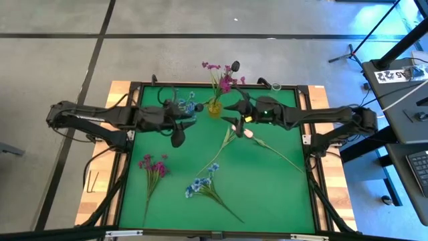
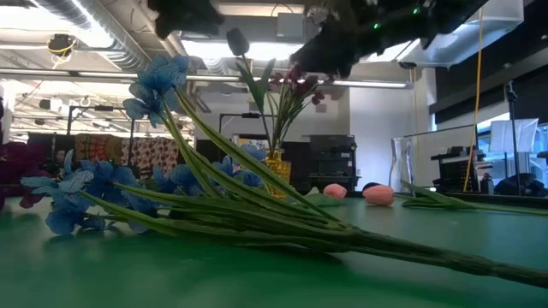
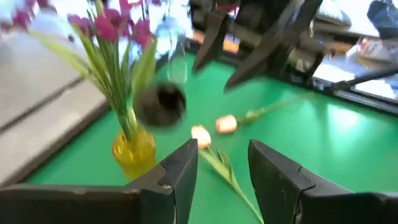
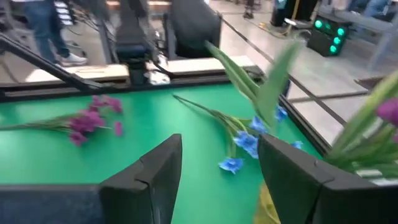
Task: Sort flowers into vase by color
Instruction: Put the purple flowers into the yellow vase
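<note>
One yellow vase; two tulips; two magenta sprays; two blue sprays.

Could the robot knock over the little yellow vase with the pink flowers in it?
It might. The right gripper hangs open, right beside the small yellow glass vase holding tall magenta-pink flower sprays, so a sideways move could brush the stems and tip it. The part-open left gripper is moving close on the vase's other side, so the two arms could bump. The two pale pink tulips lie with their heads close together on the green table, so grabbing one may drag the other.
</note>
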Available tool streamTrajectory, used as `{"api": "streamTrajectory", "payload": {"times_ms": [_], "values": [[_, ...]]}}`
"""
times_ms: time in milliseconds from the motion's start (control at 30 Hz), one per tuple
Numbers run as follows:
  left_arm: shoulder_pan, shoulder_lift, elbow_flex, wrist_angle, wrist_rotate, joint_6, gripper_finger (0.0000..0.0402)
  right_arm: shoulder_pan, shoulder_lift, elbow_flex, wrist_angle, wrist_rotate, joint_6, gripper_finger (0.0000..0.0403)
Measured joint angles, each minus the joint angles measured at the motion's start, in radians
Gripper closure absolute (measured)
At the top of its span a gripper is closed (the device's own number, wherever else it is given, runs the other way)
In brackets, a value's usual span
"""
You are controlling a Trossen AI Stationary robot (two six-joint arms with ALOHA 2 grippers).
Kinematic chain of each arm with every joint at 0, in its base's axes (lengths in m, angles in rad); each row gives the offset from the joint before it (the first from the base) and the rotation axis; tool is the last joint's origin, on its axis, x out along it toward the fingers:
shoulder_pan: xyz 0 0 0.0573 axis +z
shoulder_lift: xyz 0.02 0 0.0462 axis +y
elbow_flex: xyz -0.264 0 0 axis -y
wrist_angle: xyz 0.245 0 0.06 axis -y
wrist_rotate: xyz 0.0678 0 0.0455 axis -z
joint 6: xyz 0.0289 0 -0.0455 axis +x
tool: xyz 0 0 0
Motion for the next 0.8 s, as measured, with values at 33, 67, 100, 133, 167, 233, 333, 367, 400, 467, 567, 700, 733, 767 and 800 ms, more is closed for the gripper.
{"api": "streamTrajectory", "payload": {"times_ms": [33,67,100,133,167,233,333,367,400,467,567,700,733,767,800], "values": [[-0.012,-0.002,0.000,-0.048,0.000,-0.030,0.0264,0.011,-0.013,0.000,-0.015,0.003,0.000,0.0194],[-0.024,-0.001,0.000,-0.093,-0.001,-0.067,0.0264,0.022,-0.024,0.000,-0.030,0.010,0.001,0.0194],[-0.034,0.000,0.000,-0.130,-0.001,-0.108,0.0264,0.034,-0.034,0.000,-0.039,0.019,0.001,0.0194],[-0.046,0.001,0.000,-0.174,0.001,-0.149,0.0264,0.045,-0.043,0.000,-0.055,0.025,0.002,0.0194],[-0.060,0.003,0.000,-0.220,0.002,-0.192,0.0264,0.057,-0.051,0.000,-0.066,0.033,0.002,0.0194],[-0.089,0.010,0.000,-0.281,-0.003,-0.280,0.0264,0.079,-0.065,0.000,-0.085,0.048,0.002,0.0194],[-0.149,0.023,0.000,-0.344,-0.025,-0.385,0.0264,0.110,-0.079,0.000,-0.113,0.090,-0.001,0.0194],[-0.169,0.028,0.000,-0.359,-0.032,-0.411,0.0264,0.118,-0.081,0.000,-0.124,0.114,-0.002,0.0194],[-0.189,0.035,0.000,-0.382,-0.032,-0.438,0.0264,0.126,-0.081,0.000,-0.127,0.134,-0.007,0.0194],[-0.229,0.052,0.000,-0.434,-0.031,-0.515,0.0264,0.137,-0.081,0.000,-0.145,0.155,-0.021,0.0194],[-0.298,0.080,0.000,-0.537,-0.017,-0.660,0.0264,0.140,-0.081,0.000,-0.159,0.158,-0.022,0.0194],[-0.398,0.127,0.000,-0.656,0.002,-0.808,0.0264,0.140,-0.081,0.000,-0.170,0.169,-0.021,0.0194],[-0.421,0.138,0.000,-0.676,0.013,-0.823,0.0264,0.140,-0.081,0.000,-0.167,0.174,-0.021,0.0194],[-0.445,0.149,0.000,-0.695,0.021,-0.842,0.0264,0.140,-0.081,0.000,-0.162,0.176,-0.021,0.0194],[-0.465,0.160,-0.001,-0.710,0.030,-0.866,0.0264,0.140,-0.081,0.000,-0.162,0.176,-0.021,0.0194]]}}
